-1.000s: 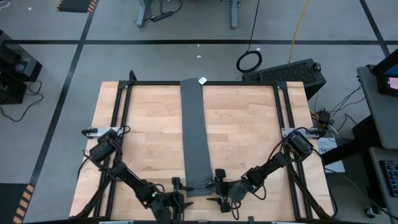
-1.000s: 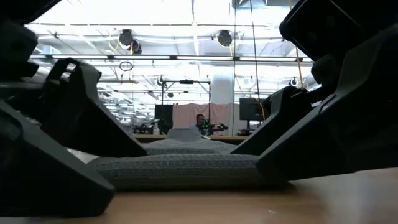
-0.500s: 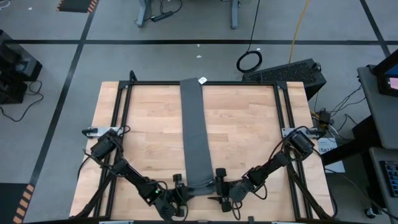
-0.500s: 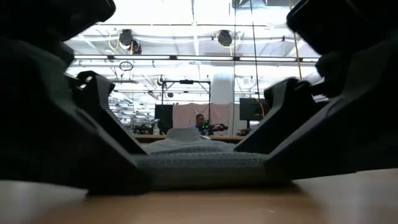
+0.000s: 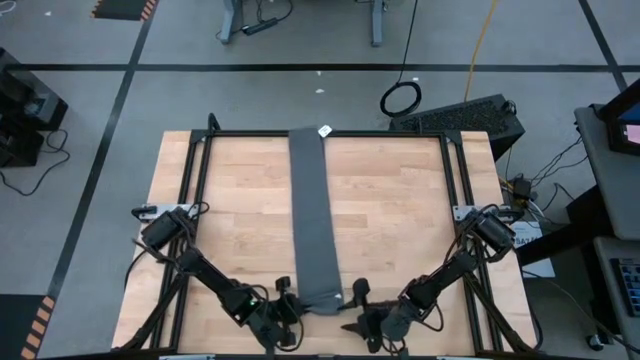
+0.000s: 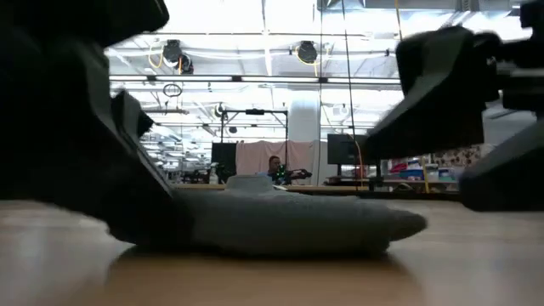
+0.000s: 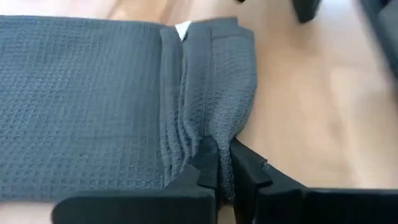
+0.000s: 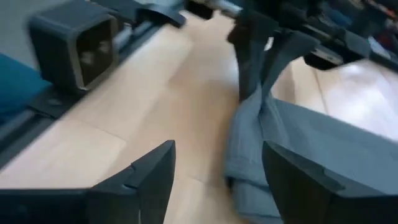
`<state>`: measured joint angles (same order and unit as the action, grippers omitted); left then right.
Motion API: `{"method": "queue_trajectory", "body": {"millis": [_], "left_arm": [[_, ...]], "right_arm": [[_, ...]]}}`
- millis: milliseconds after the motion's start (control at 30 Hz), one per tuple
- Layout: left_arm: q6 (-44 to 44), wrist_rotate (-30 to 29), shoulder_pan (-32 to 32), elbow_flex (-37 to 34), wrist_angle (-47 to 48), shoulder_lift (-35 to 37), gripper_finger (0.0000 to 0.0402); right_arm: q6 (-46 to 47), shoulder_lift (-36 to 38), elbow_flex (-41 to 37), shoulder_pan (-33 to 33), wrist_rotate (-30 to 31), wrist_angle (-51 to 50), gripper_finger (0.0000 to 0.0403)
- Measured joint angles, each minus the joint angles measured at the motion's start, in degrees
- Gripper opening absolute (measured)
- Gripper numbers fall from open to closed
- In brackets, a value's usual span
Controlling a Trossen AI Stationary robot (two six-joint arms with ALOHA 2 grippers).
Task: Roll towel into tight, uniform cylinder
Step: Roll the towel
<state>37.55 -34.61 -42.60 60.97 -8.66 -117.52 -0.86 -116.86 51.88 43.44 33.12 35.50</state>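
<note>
The dark grey towel lies as a long narrow strip from the table's far edge, where a white tag shows, to near the front edge. Its near end is bunched into a low folded ridge on the wood. My left gripper sits at the left side of that end, shut on it. My right gripper stands open a little to the right of the near end, clear of the cloth. My left gripper pinches the left end of the folded ridge at the towel's near end between its two fingers. Several bunched layers show there. The fingers come in low from the table's left and near side. The ridge and the rest of the strip lie on the table.
Black rails run along the table's left and right sides. Bare wood lies on both sides of the strip. Beyond the far edge are a cable coil and a dark box-shaped case on the floor.
My left gripper has stayed at the towel's near end and shut on its left side, bunching the cloth. My right gripper has drawn back from the towel toward the table's right and near edge and risen, staying open. The rest of the strip has stayed put.
</note>
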Motion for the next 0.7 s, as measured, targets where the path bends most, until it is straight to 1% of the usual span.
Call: {"method": "queue_trajectory", "body": {"millis": [200,300,400,500,567,700], "left_arm": [[3.34,5.62,2.01,0.07,-0.78,4.08,0.0016],[6.13,9.97,3.26,0.11,-0.59,5.01,0.0018],[7.78,13.9,4.4,0.11,-1.35,5.1,0.0018],[8.2,14.59,4.72,0.11,-1.06,5.1,0.0018],[8.69,14.83,4.82,-0.03,-1.4,5.1,0.0018],[10.7,15.04,4.84,-1.01,-1.51,5.1,0.0019]], "right_arm": [[-3.21,0.07,4.09,-0.3,0.11,-7.68,0.0222],[-2.46,0.07,5.6,-0.45,0.03,-10.09,0.0222],[0.88,0.09,6.01,-1.19,0.12,-10.79,0.0221],[4.69,0.09,6.01,-1.95,0.58,-12.06,0.0215],[6.4,0.09,6.01,-2.48,-0.33,-13.16,0.0203],[9.44,0.09,6.01,-3.17,-3.99,-15.47,0.016]]}}
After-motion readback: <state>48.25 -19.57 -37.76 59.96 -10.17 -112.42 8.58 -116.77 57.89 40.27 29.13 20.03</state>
